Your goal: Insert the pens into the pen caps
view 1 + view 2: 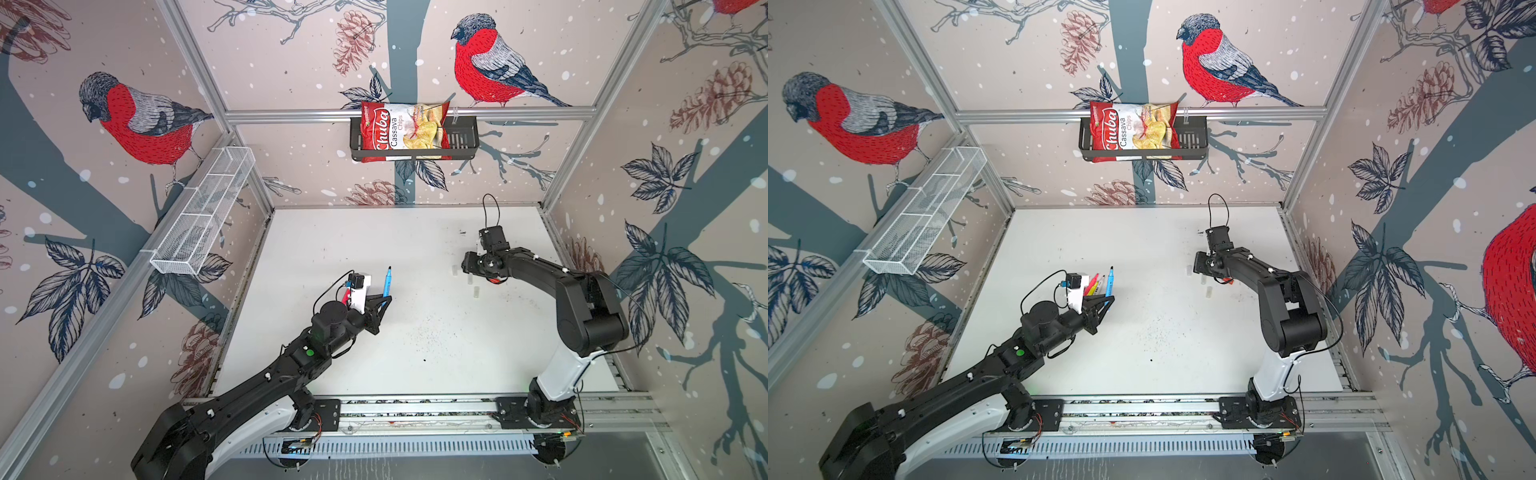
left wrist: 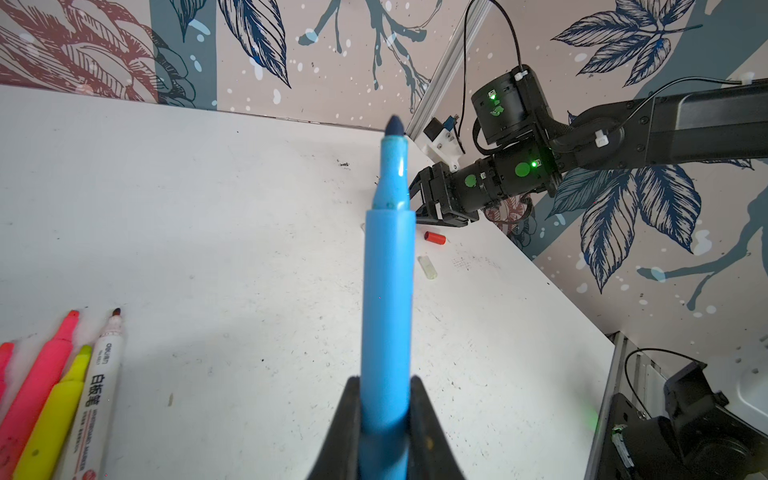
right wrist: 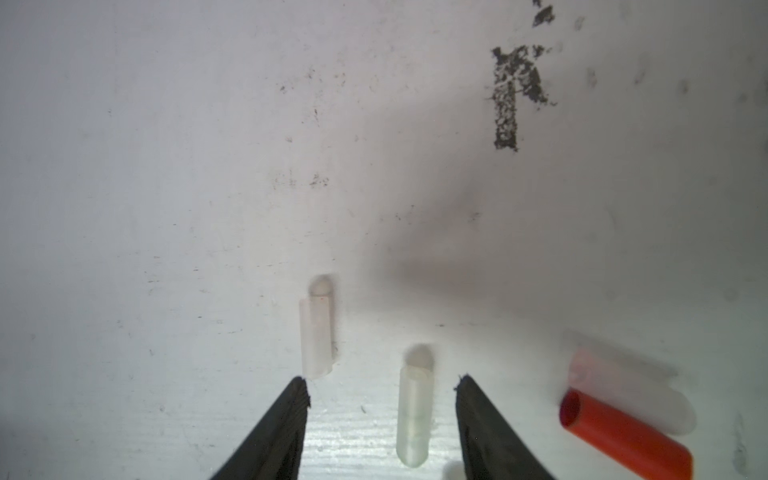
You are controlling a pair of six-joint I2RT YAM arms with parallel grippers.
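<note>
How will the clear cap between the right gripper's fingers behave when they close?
The clear cap is a short round tube lying on its side on the table, so it may roll if one finger of the right gripper touches first. Its smooth, glossy plastic probably slips. Small and hollow, it is likely very light and easily flicked.

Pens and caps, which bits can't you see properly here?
- blue pen: back end hidden inside the left pincer and cut by the left wrist view's edge.
- pink pens, yellow pen and white pen: cut off at that view's corner.
- red cap: end cut by the right wrist view's edge; the clear cap next to it is blurred.
</note>
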